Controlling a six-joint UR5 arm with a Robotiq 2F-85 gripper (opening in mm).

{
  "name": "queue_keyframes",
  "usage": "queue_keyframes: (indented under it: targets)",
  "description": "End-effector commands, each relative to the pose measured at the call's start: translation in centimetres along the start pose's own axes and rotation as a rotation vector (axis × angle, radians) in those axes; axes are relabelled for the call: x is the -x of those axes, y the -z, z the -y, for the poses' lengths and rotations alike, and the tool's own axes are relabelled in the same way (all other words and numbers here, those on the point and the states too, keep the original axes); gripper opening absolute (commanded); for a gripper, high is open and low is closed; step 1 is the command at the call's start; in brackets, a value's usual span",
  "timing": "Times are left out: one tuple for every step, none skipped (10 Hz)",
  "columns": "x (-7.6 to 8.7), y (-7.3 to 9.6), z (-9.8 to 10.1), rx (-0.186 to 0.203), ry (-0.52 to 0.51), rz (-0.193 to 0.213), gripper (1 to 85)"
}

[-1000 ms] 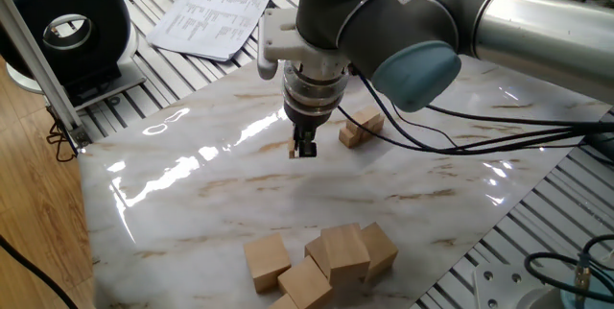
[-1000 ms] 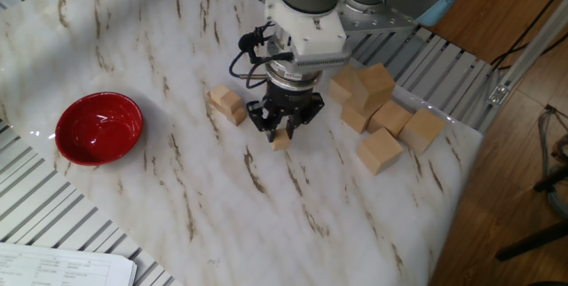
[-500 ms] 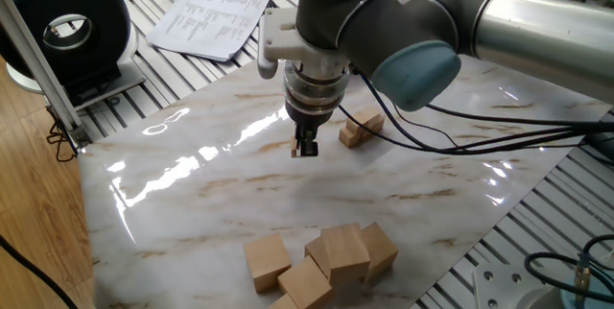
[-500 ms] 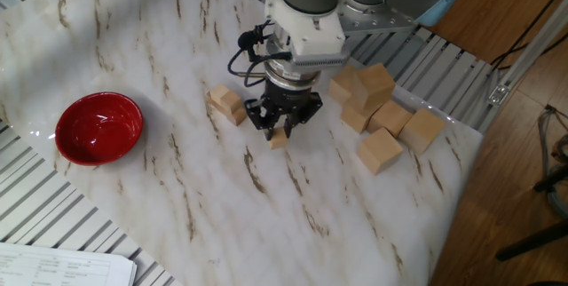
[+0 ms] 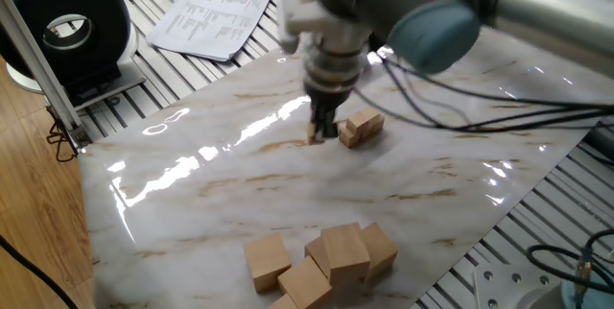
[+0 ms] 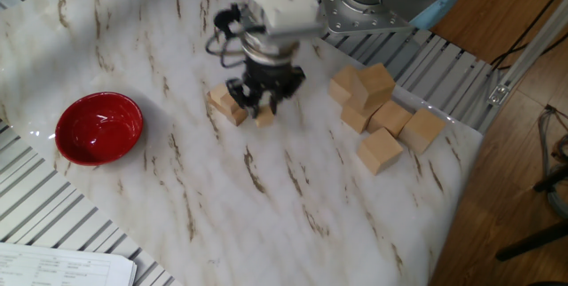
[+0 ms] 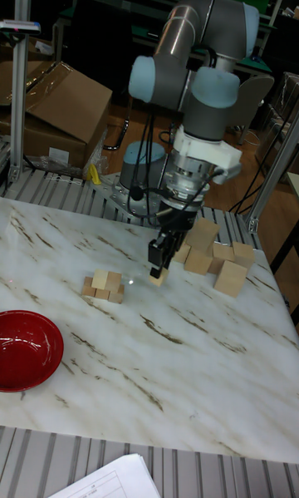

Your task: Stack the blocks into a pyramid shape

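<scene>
Above the marble counter (image 7: 191,365), hand (image 7: 160,267) clamped on one small block (image 7: 158,277), close beside the small stacked blocks (image 7: 104,285); larger cubes (image 7: 212,261) well apart.

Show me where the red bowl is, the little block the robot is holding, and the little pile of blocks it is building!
red bowl (image 6: 98,127): the other fixed view, inside of the bowl.
held block (image 7: 158,278): tall fixed view, its front face below the fingers.
small block pile (image 7: 103,286): tall fixed view, middle of the cluster.
</scene>
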State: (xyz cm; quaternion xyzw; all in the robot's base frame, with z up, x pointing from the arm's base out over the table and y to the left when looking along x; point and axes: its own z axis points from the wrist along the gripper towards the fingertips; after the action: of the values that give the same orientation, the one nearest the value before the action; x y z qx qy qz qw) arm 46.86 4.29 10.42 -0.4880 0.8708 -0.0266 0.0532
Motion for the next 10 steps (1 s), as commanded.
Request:
queue_keyframes:
  targets:
    - [-3.8,1.7,1.3,-0.006,0.084,-0.001,1.0]
    - [-4.9,1.5,2.0,-0.023,0.106,-0.006,1.0]
    - [-5.8,1.2,2.4,-0.028,0.119,-0.002,1.0]
    - [-6.5,1.0,2.7,-0.036,0.131,0.006,1.0]
    - [-7.1,0.8,2.8,-0.039,0.137,0.009,1.0]
    - [-7.3,0.7,2.8,-0.037,0.137,0.013,1.0]
    - [-7.2,0.7,2.7,-0.033,0.127,0.017,1.0]
    - [-6.6,0.8,2.3,-0.021,0.097,0.033,1.0]
    - [-6.5,0.8,2.3,-0.022,0.091,0.032,1.0]
    - [-6.4,0.8,2.1,-0.014,0.059,0.035,1.0]
